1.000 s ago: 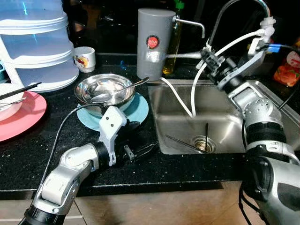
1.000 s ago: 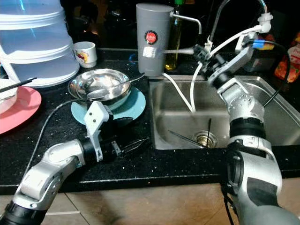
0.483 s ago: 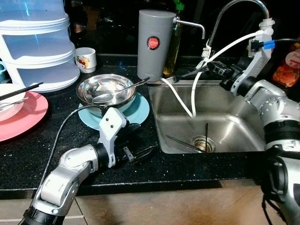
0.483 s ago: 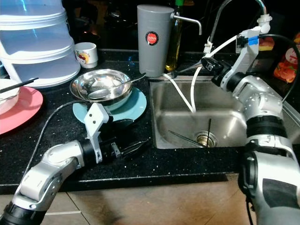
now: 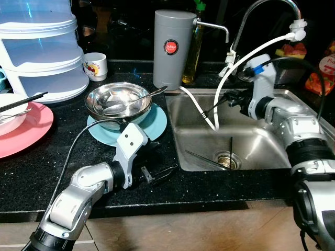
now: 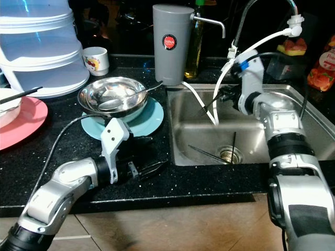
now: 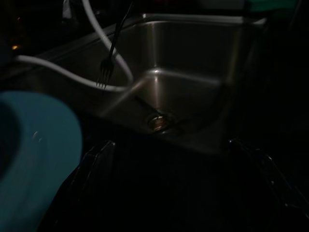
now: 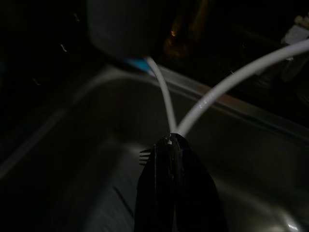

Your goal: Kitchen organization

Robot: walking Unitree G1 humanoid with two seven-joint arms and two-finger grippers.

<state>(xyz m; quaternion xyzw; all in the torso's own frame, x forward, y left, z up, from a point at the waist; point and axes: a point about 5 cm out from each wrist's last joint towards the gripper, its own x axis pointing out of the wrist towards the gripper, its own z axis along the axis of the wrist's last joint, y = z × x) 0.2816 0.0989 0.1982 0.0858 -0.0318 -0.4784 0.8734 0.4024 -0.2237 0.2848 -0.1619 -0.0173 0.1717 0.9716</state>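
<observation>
My right gripper [image 5: 229,99] is over the steel sink [image 5: 261,138], shut on a dark fork [image 6: 209,104]. The fork's tines point down and left, toward the white hoses [image 5: 217,112]. In the right wrist view the black fingers [image 8: 171,193] are pressed together, with the tines [image 8: 145,154] poking out beside them. My left gripper [image 5: 159,175] lies low on the black counter by the sink's left edge, open and holding nothing. From the left wrist view the fork [image 7: 107,67] hangs over the basin. A steel bowl [image 5: 118,99] with a spoon sits on a teal plate [image 5: 157,119].
Thin utensils [image 5: 207,158] lie in the sink by the drain [image 5: 226,159]. A grey dispenser [image 5: 172,47] and faucet [image 5: 261,8] stand behind the sink. A mug [image 5: 95,65], stacked plastic covers [image 5: 42,52] and a pink plate [image 5: 31,128] with a white bowl are at the left.
My right gripper has come down from beside the faucet to over the sink, still holding the fork, whose tines now tilt downward. The left arm has barely shifted.
</observation>
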